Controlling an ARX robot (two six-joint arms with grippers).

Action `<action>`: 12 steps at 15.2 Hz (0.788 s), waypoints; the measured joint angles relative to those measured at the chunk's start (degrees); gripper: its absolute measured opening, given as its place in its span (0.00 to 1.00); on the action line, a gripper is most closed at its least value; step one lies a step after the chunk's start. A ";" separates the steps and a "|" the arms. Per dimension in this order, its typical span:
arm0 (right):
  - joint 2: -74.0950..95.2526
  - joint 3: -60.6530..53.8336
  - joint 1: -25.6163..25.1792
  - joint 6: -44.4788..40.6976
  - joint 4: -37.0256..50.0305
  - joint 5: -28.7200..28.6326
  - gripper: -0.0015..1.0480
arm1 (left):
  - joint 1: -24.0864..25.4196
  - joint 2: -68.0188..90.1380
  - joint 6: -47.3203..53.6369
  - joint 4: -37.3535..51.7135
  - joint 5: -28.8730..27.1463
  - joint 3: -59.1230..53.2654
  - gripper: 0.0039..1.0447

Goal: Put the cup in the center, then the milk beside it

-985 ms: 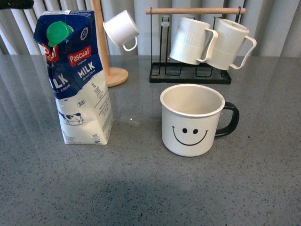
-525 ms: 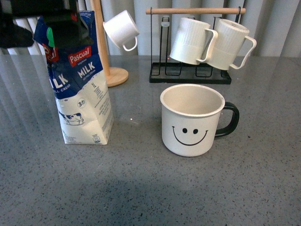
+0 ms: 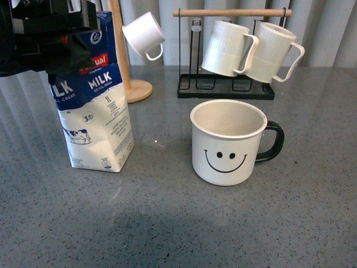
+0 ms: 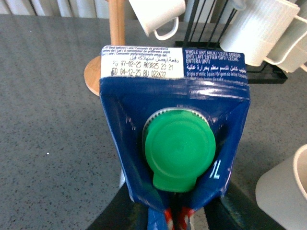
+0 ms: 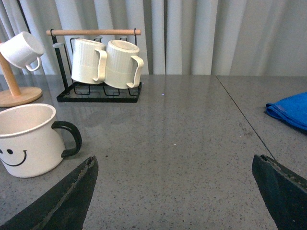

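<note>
Smiley mug (image 3: 227,142) stands upright near table (image 3: 167,223) centre, face toward the camera, black handle at 3 o'clock; cup step looks done. Milk carton (image 3: 95,111) stands at the mug's 9 o'clock, well apart, so not yet beside it. Left gripper (image 3: 56,42) comes down over the gable top; in the wrist view its dark fingers (image 4: 115,215) press both flanks below the green cap (image 4: 178,151), judged clamped for the carry. Right gripper (image 5: 172,196) is idle, jaws wide apart, holding nothing. Legible: "MILK", "1L", brand patch showing only "ual"; top flap "WHOLE UHT MILK / LEITE GORDO UHT", with stamped dates.
</note>
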 joint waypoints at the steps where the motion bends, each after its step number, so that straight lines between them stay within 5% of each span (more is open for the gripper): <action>1: 0.00 0.00 0.00 0.00 0.00 0.00 0.94 | -0.35 -0.55 0.00 -0.37 -0.70 -0.11 0.23; 3: 0.00 0.00 0.00 0.00 0.02 0.02 0.94 | -1.62 -2.84 0.00 -0.35 -2.97 -0.24 0.02; 12: 0.00 0.00 0.00 0.00 0.02 0.00 0.94 | -15.30 -4.04 -6.16 7.67 -17.42 -2.47 0.02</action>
